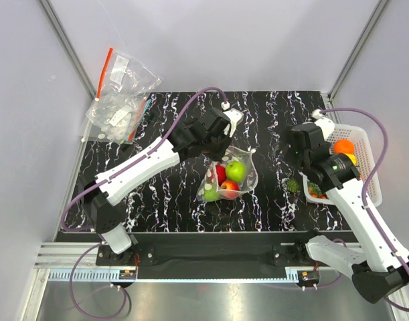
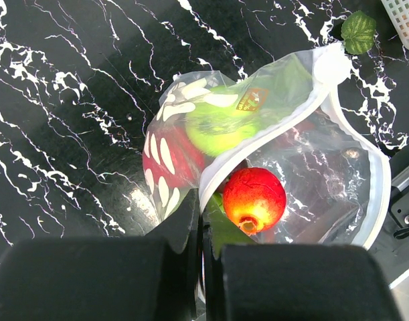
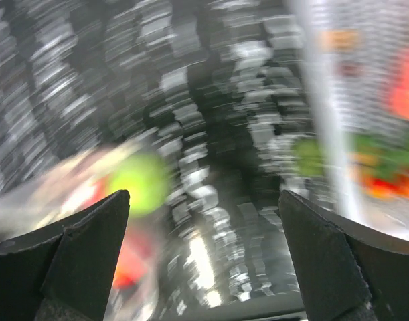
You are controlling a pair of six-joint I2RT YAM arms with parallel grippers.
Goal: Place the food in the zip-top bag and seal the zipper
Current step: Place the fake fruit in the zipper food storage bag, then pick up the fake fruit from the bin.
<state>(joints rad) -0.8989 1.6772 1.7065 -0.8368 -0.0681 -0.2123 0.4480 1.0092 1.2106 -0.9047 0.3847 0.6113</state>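
Pinched on the rim of the bag (image 2: 377, 175), the left hand (image 2: 201, 231) holds its mouth open, and the right hand (image 3: 203, 200), spread apart and empty, is nearer the green food (image 1: 293, 184) right of the bag.

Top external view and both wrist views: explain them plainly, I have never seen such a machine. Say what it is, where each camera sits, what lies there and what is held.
These are two robot arms bolted side by side, each ending in a two-finger pincer. The top view looks down from above and behind them; each wrist view looks out from that arm's wrist. On the marbled table sits a dotted zip-top bag holding toy fruits, two green and two red. The left pincer is shut on the bag's mouth edge. The right pincer is open and empty; its picture is blurred. A white basket on the right holds more toy food, a green piece lies beside it, and another clear bag is far left.
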